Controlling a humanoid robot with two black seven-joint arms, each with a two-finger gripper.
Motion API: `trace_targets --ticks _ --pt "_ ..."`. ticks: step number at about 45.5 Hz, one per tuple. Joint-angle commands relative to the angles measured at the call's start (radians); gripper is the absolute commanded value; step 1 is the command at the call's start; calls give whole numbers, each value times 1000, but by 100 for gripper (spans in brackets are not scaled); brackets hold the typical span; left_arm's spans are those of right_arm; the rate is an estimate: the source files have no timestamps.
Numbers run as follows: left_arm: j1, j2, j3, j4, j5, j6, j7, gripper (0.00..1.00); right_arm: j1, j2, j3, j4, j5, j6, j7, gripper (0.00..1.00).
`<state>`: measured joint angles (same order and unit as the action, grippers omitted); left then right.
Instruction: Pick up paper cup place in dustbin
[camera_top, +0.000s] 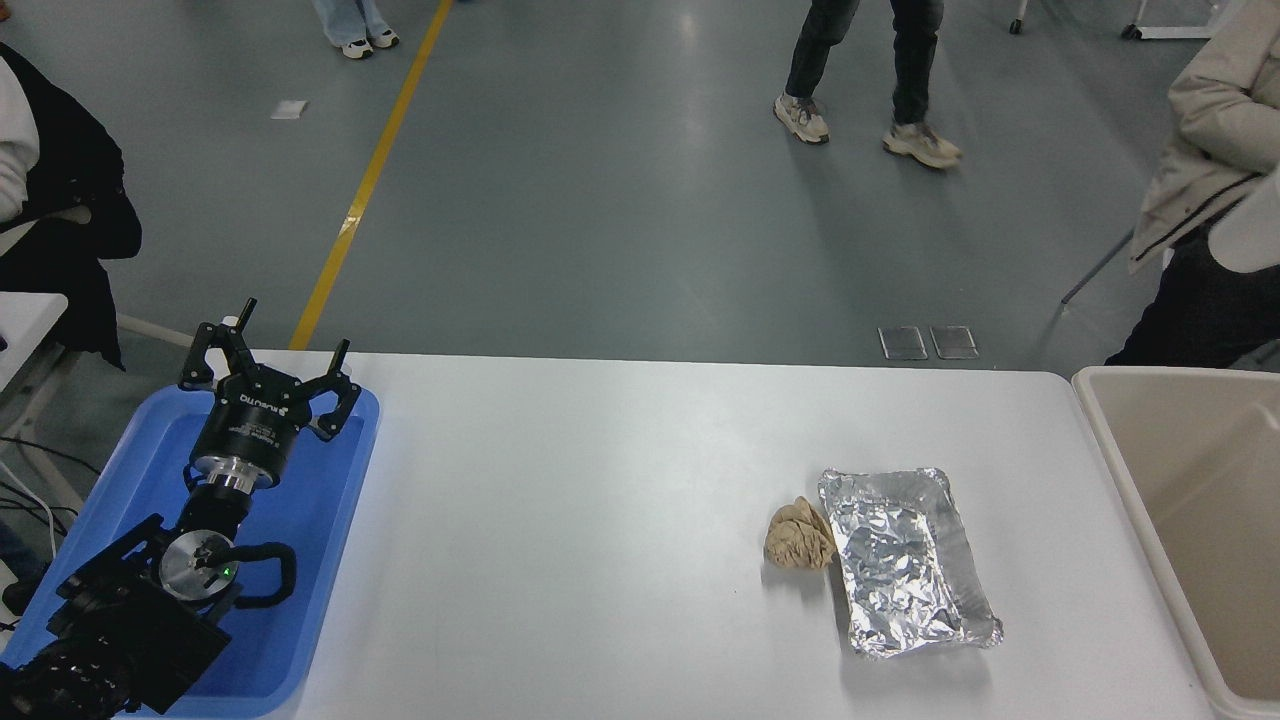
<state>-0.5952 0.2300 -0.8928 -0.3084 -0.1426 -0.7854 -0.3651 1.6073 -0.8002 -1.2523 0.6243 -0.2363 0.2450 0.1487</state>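
Observation:
The white paper cup (1256, 232) shows only as a white part at the right edge, high above the table and above the far end of the cream-beige dustbin (1098, 432). What holds it is out of view, as is my right gripper. The dustbin stands at the table's right end and the visible inside looks empty. My left gripper (268, 362) is parked open and empty over the blue tray at the lower left.
A crumpled brown paper ball (798, 536) lies against a crinkled silver foil tray (905, 560) at the table's right centre. The blue tray (330, 500) is at the left. A person in a beige jacket (1210, 130) sits behind the dustbin; another walks beyond the table.

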Motion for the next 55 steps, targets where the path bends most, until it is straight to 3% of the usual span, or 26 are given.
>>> trace_targets --ticks 1,7,22,48,51,55 --pt "0 0 0 0 0 0 0 100 -280 24 17 -159 199 -157 -32 0" --pt "0 0 0 0 0 0 0 100 -437 56 92 -242 259 -245 -57 0" --pt "0 0 0 0 0 0 0 100 -811 176 379 -501 259 -300 -74 0" --pt "0 0 -2 0 0 0 0 100 -934 240 508 -517 261 -343 -72 0" --pt "0 0 0 0 0 0 0 100 -932 240 510 -517 262 -345 -72 48" --pt "0 0 0 0 0 0 0 100 -932 240 527 -517 261 -359 -72 79"
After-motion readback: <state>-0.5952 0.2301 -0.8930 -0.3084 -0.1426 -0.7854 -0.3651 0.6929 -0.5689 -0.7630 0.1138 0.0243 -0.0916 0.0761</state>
